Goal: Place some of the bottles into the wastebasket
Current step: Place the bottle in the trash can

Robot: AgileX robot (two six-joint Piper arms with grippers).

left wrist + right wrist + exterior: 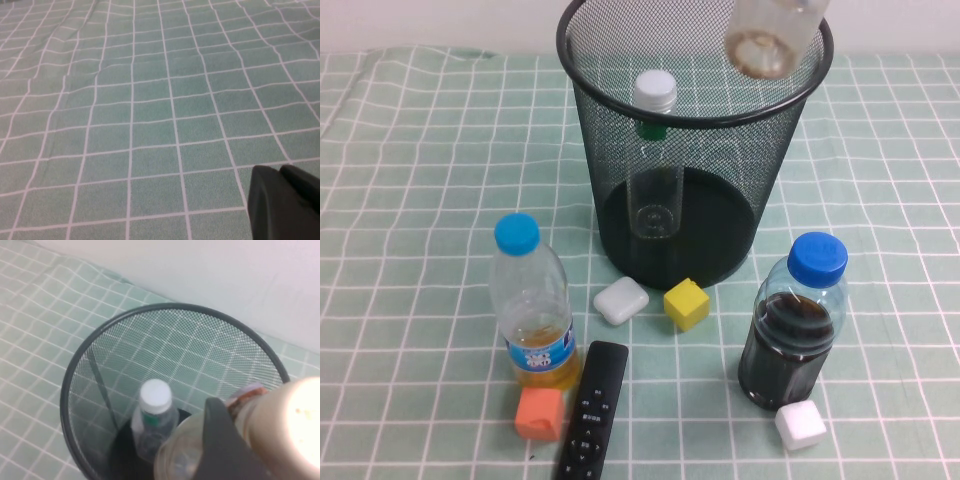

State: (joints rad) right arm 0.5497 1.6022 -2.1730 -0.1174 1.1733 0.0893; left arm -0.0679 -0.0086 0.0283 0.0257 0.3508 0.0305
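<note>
The black wire-mesh wastebasket stands at the middle back of the table. The slim clear bottle with white cap and green neck ring stands inside it, and shows in the right wrist view too. My right gripper is shut on the small squat clear bottle with the beige cap. It holds the bottle tilted over the basket's right rim. The gripper itself is out of the high view. My left gripper is shut and empty, low over bare checked cloth, also out of the high view.
A light-blue-capped bottle of yellow liquid stands front left and a blue-capped bottle of dark liquid front right. A white case, yellow cube, orange cube, black remote and white cube lie in front of the basket.
</note>
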